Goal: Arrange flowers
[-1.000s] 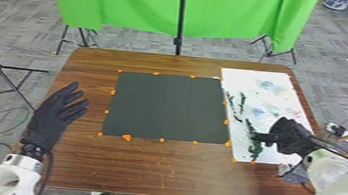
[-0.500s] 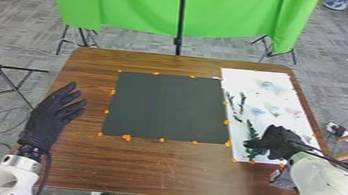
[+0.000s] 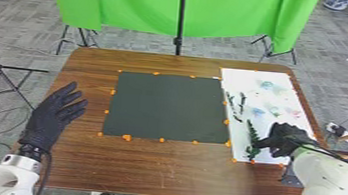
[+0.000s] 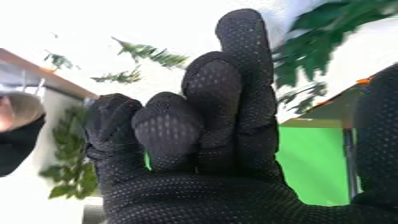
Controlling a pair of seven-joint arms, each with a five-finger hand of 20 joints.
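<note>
My right hand (image 3: 280, 140) was over the white board (image 3: 245, 77) near its front edge, fingers mostly curled in, thumb apart. The green sprig (image 3: 253, 141) lay just left of it, toward the board's front left corner; I could not confirm contact.

The right hand (image 3: 283, 140) is drawn back from its first position, where its fingers reach across the green sprig (image 3: 252, 134) towards the desk's (image 3: 168, 178) left edge. It is now just beside the sprig, on the side of the desk's right edge, so more of the leafy stem comes into sight. Its forearm (image 3: 329, 180) sits farther in from the right edge than at first, nearer the desk's near right corner. Since the second picture, the hand has shifted slightly back towards the right and far edges.
</note>
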